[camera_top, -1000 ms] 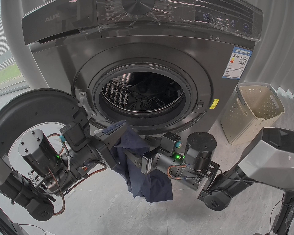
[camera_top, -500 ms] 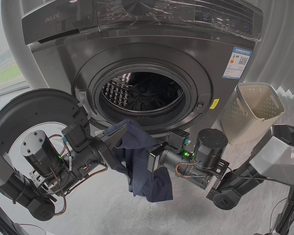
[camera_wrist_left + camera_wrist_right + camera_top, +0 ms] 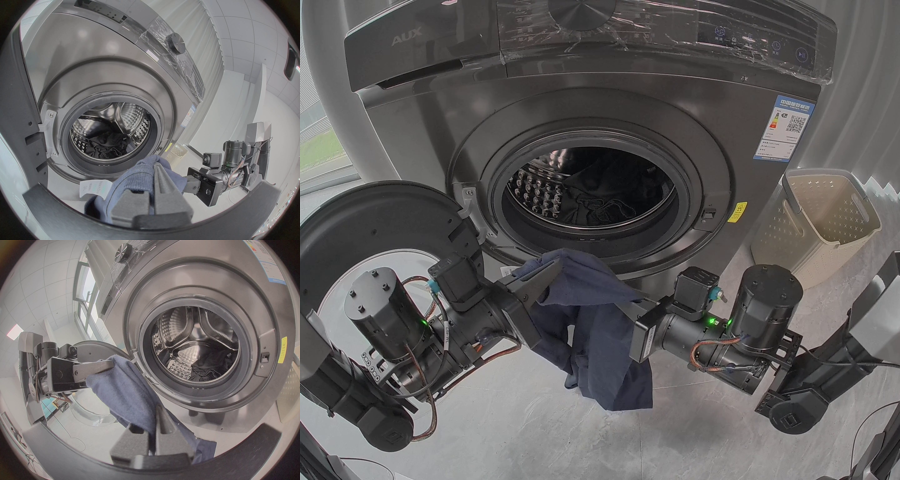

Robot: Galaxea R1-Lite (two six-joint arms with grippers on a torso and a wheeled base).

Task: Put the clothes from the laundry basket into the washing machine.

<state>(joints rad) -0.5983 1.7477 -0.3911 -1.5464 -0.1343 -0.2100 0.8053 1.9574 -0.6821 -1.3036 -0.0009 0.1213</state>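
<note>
A dark blue garment hangs stretched between my two grippers, just in front of and below the washing machine's open round port. My left gripper is shut on one end of the blue garment. My right gripper is shut on the other end of the garment, and the rest droops toward the floor. Dark clothes lie inside the drum. The cream laundry basket stands on the floor at the machine's right.
The washer's round door is swung open at the left, close behind my left arm. Grey floor lies open below the hanging cloth. A control panel wrapped in film tops the machine.
My right arm has pulled away to the right, drawing the blue garment out wider between the grippers. The left gripper has stayed nearly in place.
</note>
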